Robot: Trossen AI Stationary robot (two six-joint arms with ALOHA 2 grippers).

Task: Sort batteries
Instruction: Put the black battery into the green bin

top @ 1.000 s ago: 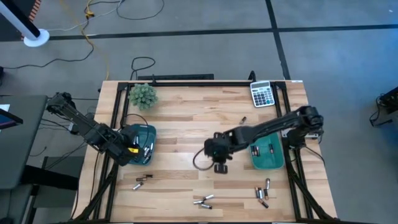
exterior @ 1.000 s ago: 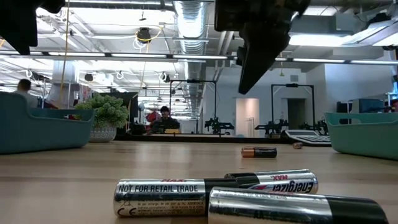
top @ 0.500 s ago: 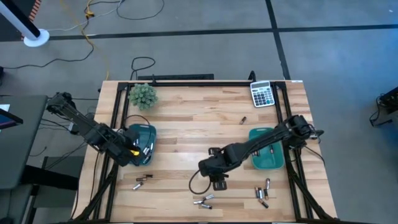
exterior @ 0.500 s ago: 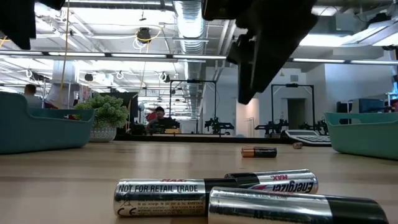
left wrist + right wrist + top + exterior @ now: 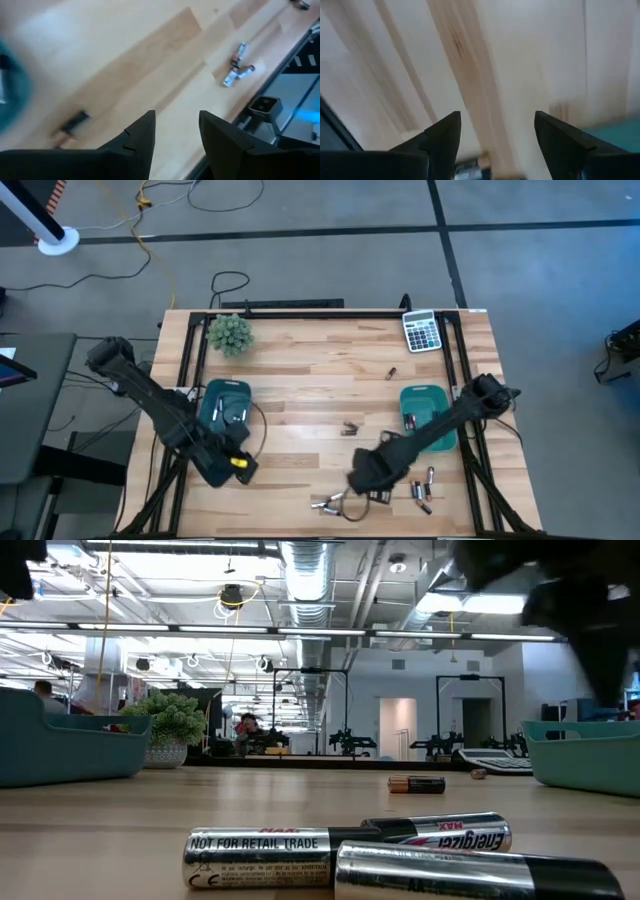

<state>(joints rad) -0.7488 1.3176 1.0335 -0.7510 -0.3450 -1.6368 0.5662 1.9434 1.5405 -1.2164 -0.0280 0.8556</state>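
Small batteries lie loose on the wooden table: a cluster [image 5: 330, 502] at the near edge, another [image 5: 423, 488] near the right, one pair [image 5: 350, 427] mid-table and a single one [image 5: 392, 373] farther back. My left gripper [image 5: 232, 470] hovers open near the table's near-left, just in front of the left teal bin [image 5: 228, 402]; its wrist view shows a dark battery [image 5: 75, 122] ahead and the near cluster [image 5: 237, 67] farther off. My right gripper [image 5: 362, 482] points down, open, between the two near clusters, with a battery end [image 5: 470, 167] low between its fingers.
The right teal bin [image 5: 430, 418] holds a few batteries. A grey calculator [image 5: 423, 330] sits at the far right corner and a small green plant [image 5: 230, 332] at the far left. In the low view, three batteries [image 5: 340, 852] lie close in front.
My right gripper has swept from mid-table toward the near edge, ending pointing down between the near battery clusters. My left gripper has left the left teal bin and moved toward the near edge. A pair of batteries now shows mid-table where the right gripper stood.
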